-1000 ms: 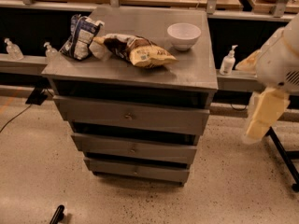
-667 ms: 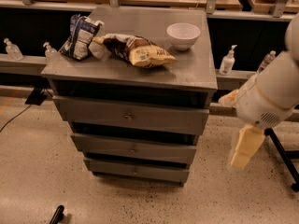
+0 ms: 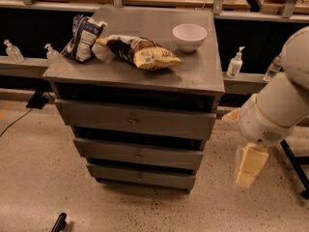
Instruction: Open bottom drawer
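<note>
My gripper [image 3: 247, 175] hangs pointing down, right of the bottom drawer [image 3: 164, 179] and well apart from it; it is open. That drawer sits shut. I judge I'm held low to reach its knob [image 3: 140, 178].

one grey cabinet [image 3: 198, 74] has three drawers: one top drawer [image 3: 96, 117], one middle drawer [image 3: 106, 150] and one bottom drawer [image 3: 164, 179]. each has one small knob, so three knobs in all. on the cabinet lie two snack bags, a blue-and-white bag [image 3: 82, 37] and a brown-and-yellow bag [image 3: 145, 54], plus one white bowl [image 3: 189, 35]. four bottles stand on the ledge behind: the far-left bottle [image 3: 12, 51], a second bottle [image 3: 49, 55], a right bottle [image 3: 235, 63] and a half-hidden bottle [image 3: 273, 67]. there is one arm [image 3: 280, 105] with one pincer [image 3: 250, 166], which hangs low, right of the cabinet. one dark object [image 3: 59, 222] lies on the floor.
</note>
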Tool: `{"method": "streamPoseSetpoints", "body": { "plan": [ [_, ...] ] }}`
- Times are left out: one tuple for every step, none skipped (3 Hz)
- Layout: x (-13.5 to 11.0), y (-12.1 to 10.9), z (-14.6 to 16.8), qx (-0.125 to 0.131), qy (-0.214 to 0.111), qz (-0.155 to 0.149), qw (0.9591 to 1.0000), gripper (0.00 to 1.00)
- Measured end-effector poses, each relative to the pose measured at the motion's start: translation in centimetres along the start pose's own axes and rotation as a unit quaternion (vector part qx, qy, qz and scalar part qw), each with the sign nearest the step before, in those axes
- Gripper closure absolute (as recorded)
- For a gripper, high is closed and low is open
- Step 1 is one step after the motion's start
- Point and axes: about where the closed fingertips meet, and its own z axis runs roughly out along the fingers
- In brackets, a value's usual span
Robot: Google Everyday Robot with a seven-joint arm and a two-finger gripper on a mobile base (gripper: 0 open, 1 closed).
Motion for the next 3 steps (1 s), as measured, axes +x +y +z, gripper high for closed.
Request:
{"method": "streamPoseSetpoints", "body": {
  "plan": [
    [-0.6, 0.6, 7.5, -0.066, -0.010, -0.020, 0.9976, 0.00],
    [-1.4, 3.7, 15.2, -0.106, -0.021, -0.024, 0.9939, 0.00],
    [-1.9, 6.7, 21.6, -0.121, -0.029, -0.033, 0.9917, 0.00]
  ]
}}
